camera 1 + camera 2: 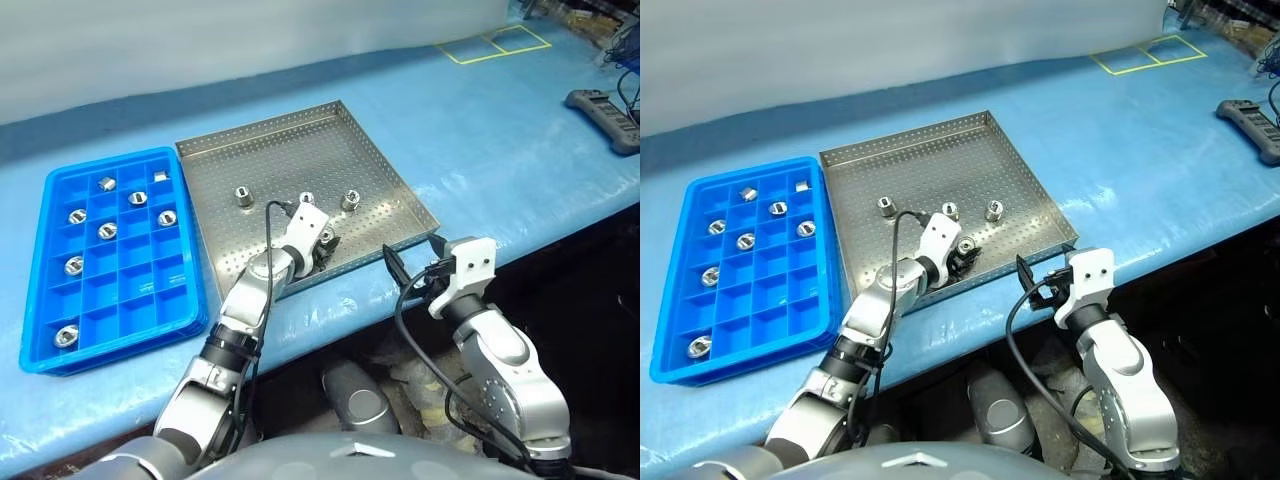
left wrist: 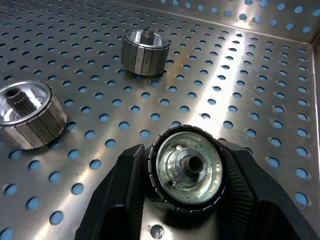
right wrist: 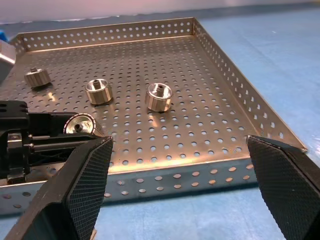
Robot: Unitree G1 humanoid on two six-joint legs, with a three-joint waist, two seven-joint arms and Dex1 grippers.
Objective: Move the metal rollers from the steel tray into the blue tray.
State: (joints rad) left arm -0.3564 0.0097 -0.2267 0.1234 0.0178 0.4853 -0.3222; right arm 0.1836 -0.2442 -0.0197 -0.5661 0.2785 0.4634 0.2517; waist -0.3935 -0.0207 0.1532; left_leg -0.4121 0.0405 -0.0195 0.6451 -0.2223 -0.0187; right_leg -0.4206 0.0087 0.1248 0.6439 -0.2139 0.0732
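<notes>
A: Start at the left. What's in the blue tray (image 1: 115, 255)?

B: Eight metal rollers (image 1: 107, 231) so far, one to a compartment, mostly toward the far end, with one down at the near-left corner. Plenty of squares are bare. It sits on the worktop (image 1: 500, 130) just beside the steel tray (image 1: 300, 150).

A: And the steel tray?

B: Three loose rollers stand in a row across its middle, upright, hollow centres facing up. A fourth one (image 2: 187, 170) is near the front rim, and the left gripper (image 1: 318, 246) has closed on it. In the wrist view the black fingers (image 2: 125, 190) press its ribbed sides from either flank, its bore pointing back along the gripper.

A: So which way does it have to go?

B: To the robot's left, I'd say. The blue tray lies on that arm's own side, so the left arm is the nearer one, and the roller needs lifting clear of the rim first.

A: The right arm?

B: The right gripper (image 1: 412, 267) hangs off the tray's near-right corner with its jaws spread wide, holding nothing.
</notes>
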